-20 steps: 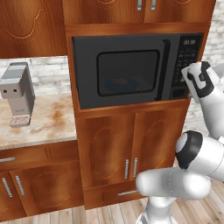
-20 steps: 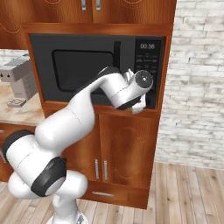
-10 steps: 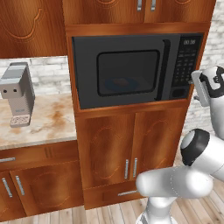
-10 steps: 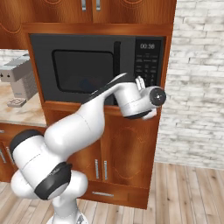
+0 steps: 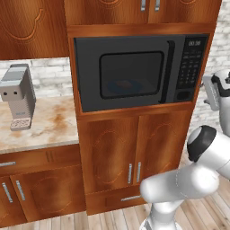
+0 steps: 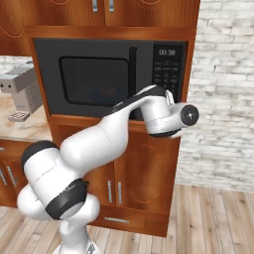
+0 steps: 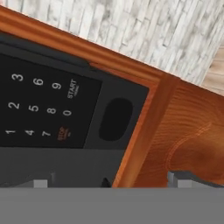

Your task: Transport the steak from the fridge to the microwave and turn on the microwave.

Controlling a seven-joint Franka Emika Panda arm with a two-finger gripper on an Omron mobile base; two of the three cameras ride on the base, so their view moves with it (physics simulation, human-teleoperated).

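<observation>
I hold the gripper (image 5: 211,92) just right of the microwave (image 5: 134,72) — door shut, something reddish, likely the steak, behind its window. Jaw state unclear. I'd re-aim squarely at START (image 7: 73,89) — 1 light press.

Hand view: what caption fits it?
Close-up of the microwave keypad, START button near the wooden frame.

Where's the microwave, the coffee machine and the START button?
microwave (image 5: 130,74): left base view, on its door window.
coffee machine (image 5: 18,96): left base view, on its front.
START button (image 7: 72,89): hand view, on its label.
</observation>
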